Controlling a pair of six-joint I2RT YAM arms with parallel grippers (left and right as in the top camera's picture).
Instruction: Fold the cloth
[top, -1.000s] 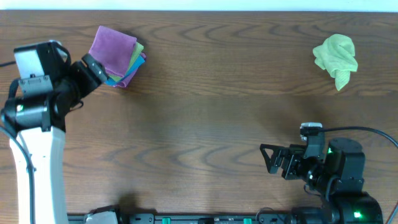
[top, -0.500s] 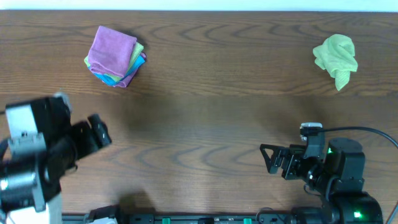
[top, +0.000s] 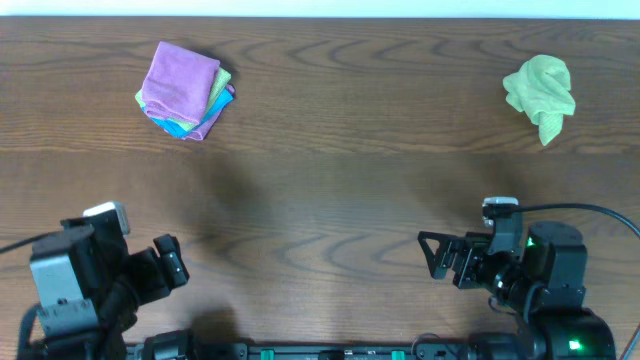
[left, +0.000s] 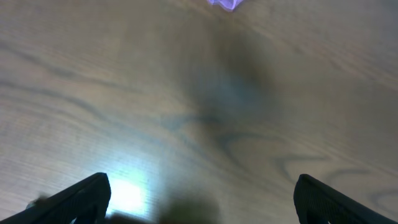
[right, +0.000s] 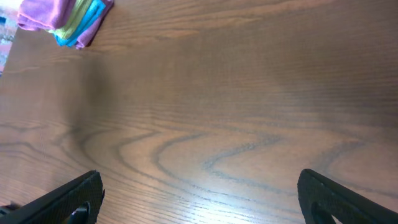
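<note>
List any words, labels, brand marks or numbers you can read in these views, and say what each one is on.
No text can be read in any view.
The folded cloth stack, the crumpled green cloth and the wooden table carry no print.
The white tab on the right arm is too small to tell whether it is marked.

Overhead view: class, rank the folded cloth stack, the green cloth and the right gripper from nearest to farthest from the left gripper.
1. folded cloth stack, far left, directly beyond the left gripper.
2. right gripper, near edge, right side.
3. green cloth, crumpled, far right corner.
</note>
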